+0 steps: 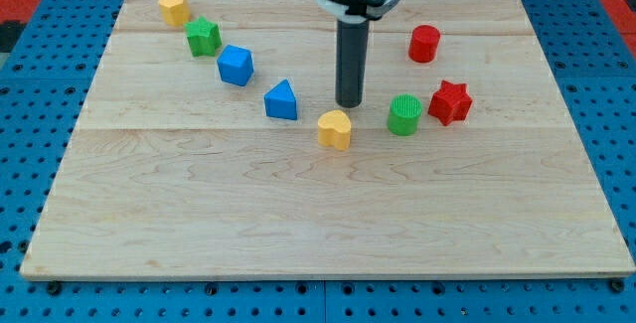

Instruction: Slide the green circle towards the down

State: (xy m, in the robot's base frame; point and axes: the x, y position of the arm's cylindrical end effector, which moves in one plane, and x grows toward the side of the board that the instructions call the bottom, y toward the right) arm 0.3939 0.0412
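Here the wooden board [328,214] carries eight blocks: two green, a circle [404,114] and a star [203,37]; two red, a cylinder [424,43] and a star [450,101]; two blue, a cube [236,65] and a triangle [281,100]; two yellow, one heart-shaped [335,129], one [174,7] at the view's top left. My tip [349,103] holds nothing, just above the heart, left of the green circle.

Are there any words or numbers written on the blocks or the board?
None: no words, numbers, labels or signs can be read anywhere in the camera view.
The wooden board is bare wood grain.
The green circle, red star and yellow heart carry no writing.
My tip, above the yellow heart and to the view's left of the green circle, is plain dark.
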